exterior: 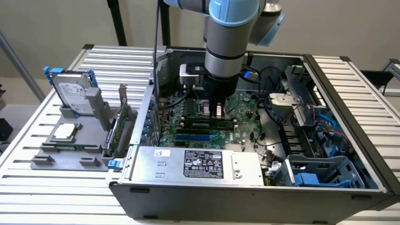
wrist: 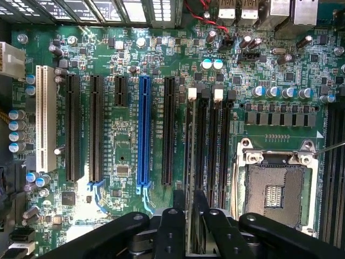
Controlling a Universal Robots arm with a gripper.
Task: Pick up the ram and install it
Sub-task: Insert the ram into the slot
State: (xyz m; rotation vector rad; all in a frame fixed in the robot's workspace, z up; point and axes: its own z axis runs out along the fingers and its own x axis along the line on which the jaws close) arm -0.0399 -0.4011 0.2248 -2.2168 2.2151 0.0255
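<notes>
The robot's gripper (exterior: 218, 111) reaches down inside the open computer case (exterior: 350, 93), just over the green motherboard (wrist: 124, 145). Its two dark fingers (wrist: 202, 216) sit close together with a thin strip pinched between them. That strip looks like the ram (wrist: 190, 237), seen from its edge. It stands in one of the long black ram slots (wrist: 215, 151), beside the blue slot (wrist: 144, 129). The ram is probably very light. It is stiff and thin, so it could snap if it is bent. Its little chips and bottom edge can get hurt, so the best place to hold it is by the flat sides, near the top edge.
</notes>
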